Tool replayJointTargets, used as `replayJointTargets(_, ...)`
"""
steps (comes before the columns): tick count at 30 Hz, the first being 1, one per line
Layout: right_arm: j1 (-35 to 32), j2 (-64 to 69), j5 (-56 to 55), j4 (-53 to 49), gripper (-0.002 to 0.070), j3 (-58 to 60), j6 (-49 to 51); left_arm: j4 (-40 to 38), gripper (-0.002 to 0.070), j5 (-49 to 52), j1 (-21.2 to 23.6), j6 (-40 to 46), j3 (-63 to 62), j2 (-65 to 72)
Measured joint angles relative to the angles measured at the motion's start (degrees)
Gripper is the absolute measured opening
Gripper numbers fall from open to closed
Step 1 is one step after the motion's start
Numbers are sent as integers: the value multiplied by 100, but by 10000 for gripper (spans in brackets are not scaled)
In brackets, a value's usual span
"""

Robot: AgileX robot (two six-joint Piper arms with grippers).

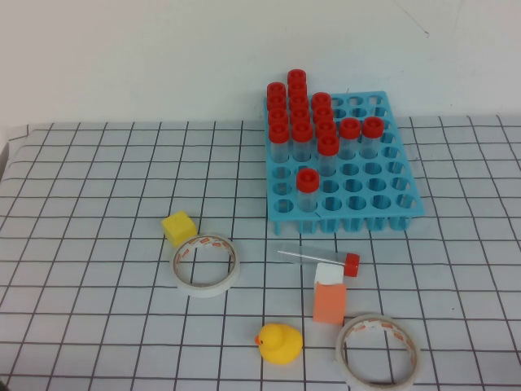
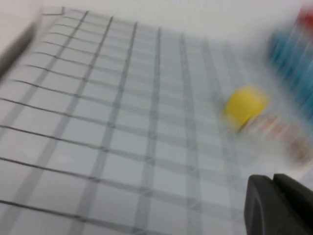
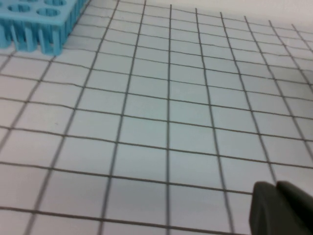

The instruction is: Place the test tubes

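Observation:
A blue test tube rack (image 1: 366, 213) stands at the back right of the gridded table, with several red-capped tubes (image 1: 300, 130) upright in it. One loose red-capped test tube (image 1: 321, 258) lies flat in front of the rack. Only a bit of my left arm shows in the high view, at the bottom left corner. My left gripper (image 2: 273, 183) is shut and empty above the table's left part, with the yellow cube (image 2: 244, 105) ahead of it. My right gripper (image 3: 275, 188) is shut and empty over bare grid, with the corner of the blue test tube rack (image 3: 36, 22) far ahead.
A yellow cube (image 1: 179, 227) and a tape roll (image 1: 205, 264) lie left of centre. An orange and white box (image 1: 330, 295) stands just in front of the loose tube. A rubber duck (image 1: 280, 342) and a second tape roll (image 1: 378, 349) sit near the front edge.

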Motion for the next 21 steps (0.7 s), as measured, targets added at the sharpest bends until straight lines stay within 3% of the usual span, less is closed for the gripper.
replayJointTargets(3, 0, 0, -23, 502, -1, 0, 0, -1618, -1, -585, 0, -588, 0, 0)
replayJointTargets(7, 0, 0, -55, 1779, -1, 11, 113, -2916, -1, -1016, 0, -805, 0, 0)
replayJointTargets(12, 0, 0, -55, 4940, -1, 35, 597, -3193, -1, -1267, 0, -795, 0, 0)
replayJointTargets(17, 0, 0, -147, 5667, -1, 35, 597, -3206, -1, -1374, 0, -625, 0, 0)
replayJointTargets(21, 0, 0, -571, 5769, -1, 35, 597, -3132, -1, -459, 0, 140, -300, 0)
